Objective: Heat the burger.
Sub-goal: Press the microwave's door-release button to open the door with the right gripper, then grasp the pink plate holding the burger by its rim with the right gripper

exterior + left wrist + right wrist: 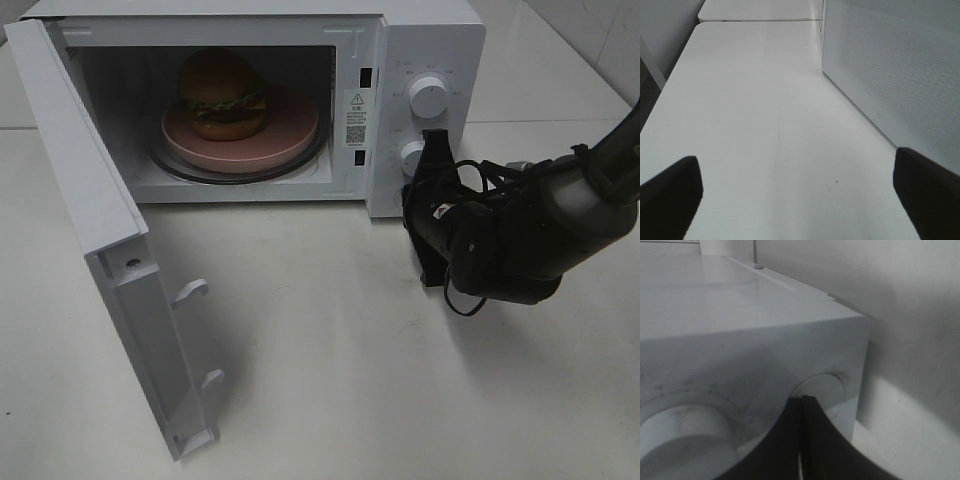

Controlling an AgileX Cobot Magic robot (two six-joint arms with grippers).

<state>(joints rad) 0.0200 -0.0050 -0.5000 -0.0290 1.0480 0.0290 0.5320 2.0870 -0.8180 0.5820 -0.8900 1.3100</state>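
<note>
Exterior high: the burger (222, 93) sits on a pink plate (290, 135) inside the white microwave (430, 40), whose door (90, 210) hangs wide open. The right end effector (433, 145) is by the lower knob (412, 155).

Left wrist: the left end effector (798, 187) is spread wide above the desk (755, 100), beside the microwave's open door.

Right wrist: the right end effector's fingers (810, 430) are pressed together, empty, close to the control panel.

On the table (330, 350), the microwave (440, 30) stands at 12 o'clock with the burger (222, 95) on a plate (290, 135) inside, its open door (90, 200) juts toward 8 o'clock, and the right gripper (802, 405) sits at 3 o'clock, just before the knob panel (445, 125).
</note>
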